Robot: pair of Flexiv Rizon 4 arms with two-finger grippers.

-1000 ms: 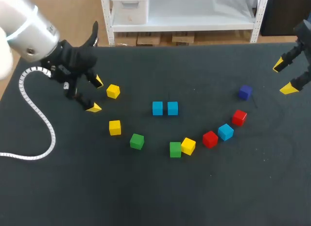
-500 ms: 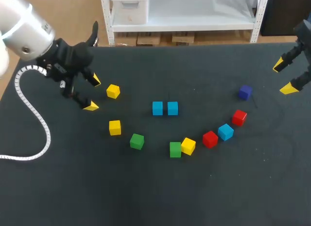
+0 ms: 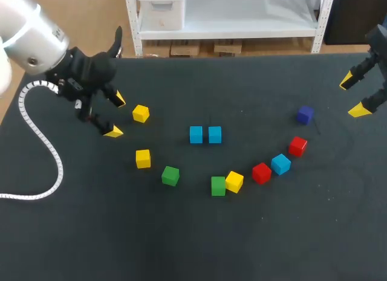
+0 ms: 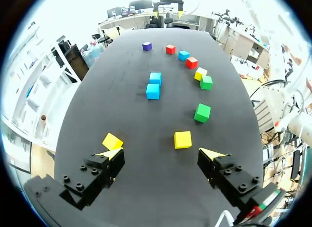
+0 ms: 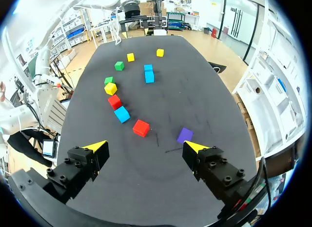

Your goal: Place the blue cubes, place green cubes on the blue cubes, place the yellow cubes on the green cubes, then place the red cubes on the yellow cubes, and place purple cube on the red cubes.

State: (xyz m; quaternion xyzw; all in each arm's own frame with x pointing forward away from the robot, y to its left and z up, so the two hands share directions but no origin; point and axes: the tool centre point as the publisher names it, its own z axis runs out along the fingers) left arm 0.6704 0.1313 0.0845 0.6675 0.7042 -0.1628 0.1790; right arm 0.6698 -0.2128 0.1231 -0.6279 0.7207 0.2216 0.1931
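Note:
Two blue cubes [image 3: 196, 135] [image 3: 215, 135] sit side by side at mid-table; a third blue cube [image 3: 280, 164] lies in an arc with two red cubes [image 3: 261, 173] [image 3: 297, 145], a yellow cube [image 3: 234, 182] and a green cube [image 3: 218, 185]. Another green cube [image 3: 170, 176] and a yellow cube [image 3: 143, 158] lie further left. The purple cube [image 3: 305, 115] is at the right. My left gripper [image 3: 117, 116] [image 4: 161, 154] hangs open, just left of a third yellow cube [image 3: 141, 113] [image 4: 112, 141]. My right gripper [image 3: 354, 96] [image 5: 146, 147] is open at the far right, with the purple cube [image 5: 185, 135] ahead of it.
A white coiled cable [image 3: 42, 148] trails from my left arm over the table's left part. The dark table [image 3: 199, 239] is bare along its near side and its far middle.
My left arm drew back slightly toward the left, its gripper still open. The right arm and all cubes stayed where they were.

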